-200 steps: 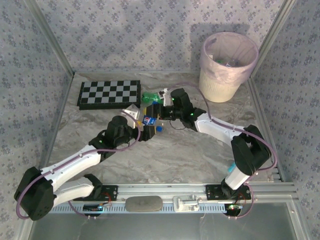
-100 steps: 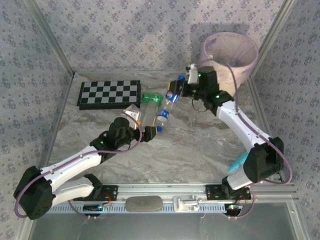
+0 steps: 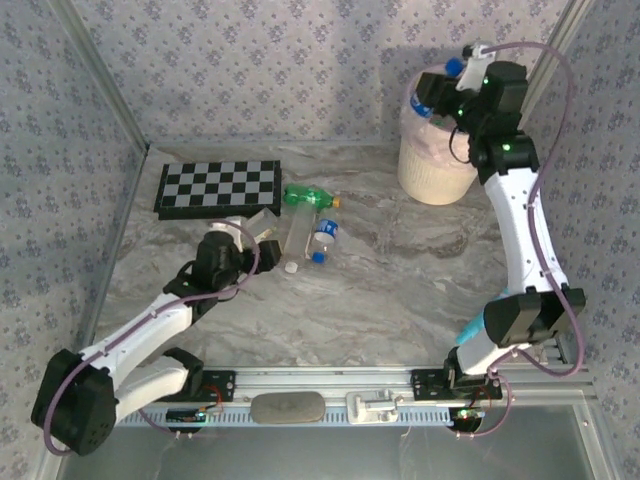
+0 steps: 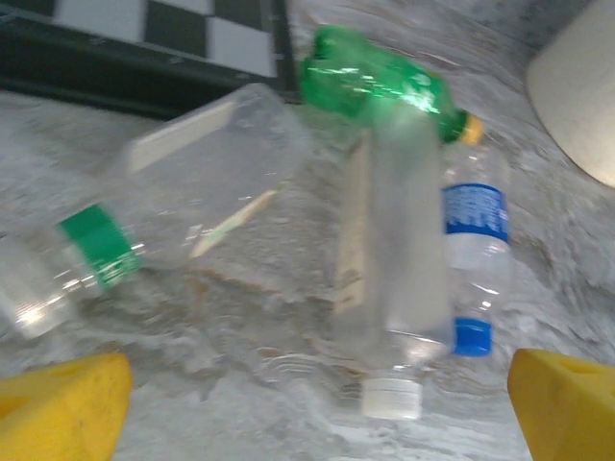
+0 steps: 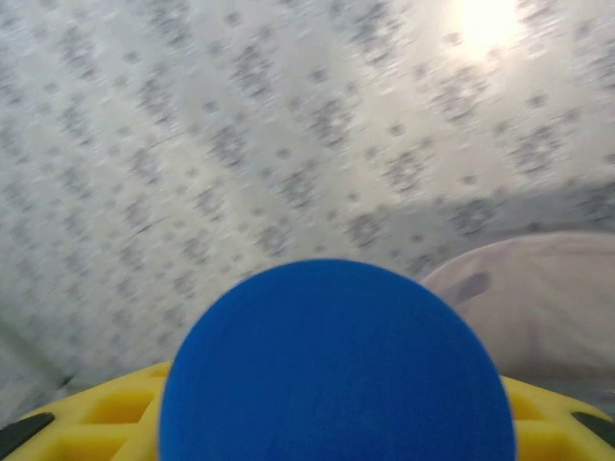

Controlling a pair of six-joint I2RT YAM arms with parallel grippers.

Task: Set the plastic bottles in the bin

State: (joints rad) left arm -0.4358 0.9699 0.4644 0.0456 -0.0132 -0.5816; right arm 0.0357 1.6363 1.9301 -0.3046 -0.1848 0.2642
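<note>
Obs: right jaws are pinching a blue-capped bottle (image 3: 432,92) over the bin (image 3: 430,172), at its left rim. Left jaws are hanging spread; white-capped clear bottle (image 4: 399,269) is lying lengthwise ahead, cap toward them.

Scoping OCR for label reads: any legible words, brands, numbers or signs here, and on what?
None legible.
Blue-label bottle: print on the label, too blurred to read.
Green-band bottle: band looks plain, blurred.
Bottle above the bin: blue label, too small to read; bin wall bare.
Chessboard: squares alone, no letters or numbers seen.
</note>
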